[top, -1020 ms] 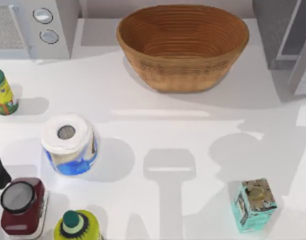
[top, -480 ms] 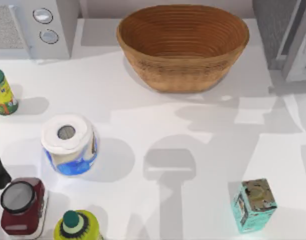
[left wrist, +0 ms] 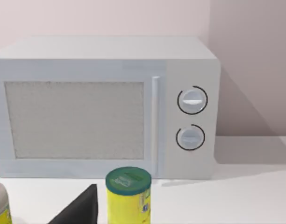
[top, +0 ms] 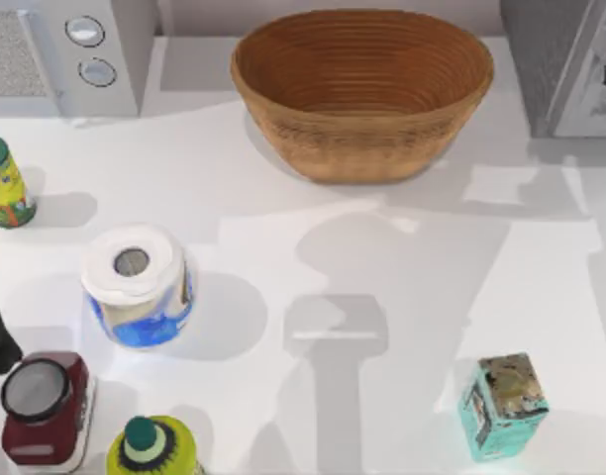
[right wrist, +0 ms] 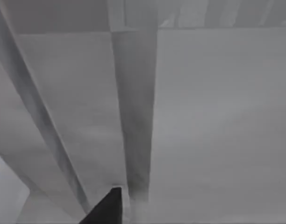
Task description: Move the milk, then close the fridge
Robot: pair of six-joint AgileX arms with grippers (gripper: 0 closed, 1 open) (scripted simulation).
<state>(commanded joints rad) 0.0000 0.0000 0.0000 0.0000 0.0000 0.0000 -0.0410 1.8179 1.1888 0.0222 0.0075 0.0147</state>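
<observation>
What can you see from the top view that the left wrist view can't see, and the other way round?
From above, the top view alone takes in the woven basket, the toilet paper roll, the teal carton, the dark red jar and the fridge at the table's far right corner, its door nearly shut. The left wrist view alone shows the whole front of the microwave, with its full speckled window, seen face on. Both views share the microwave with its two round knobs, the yellow can with the green lid and the white table.
</observation>
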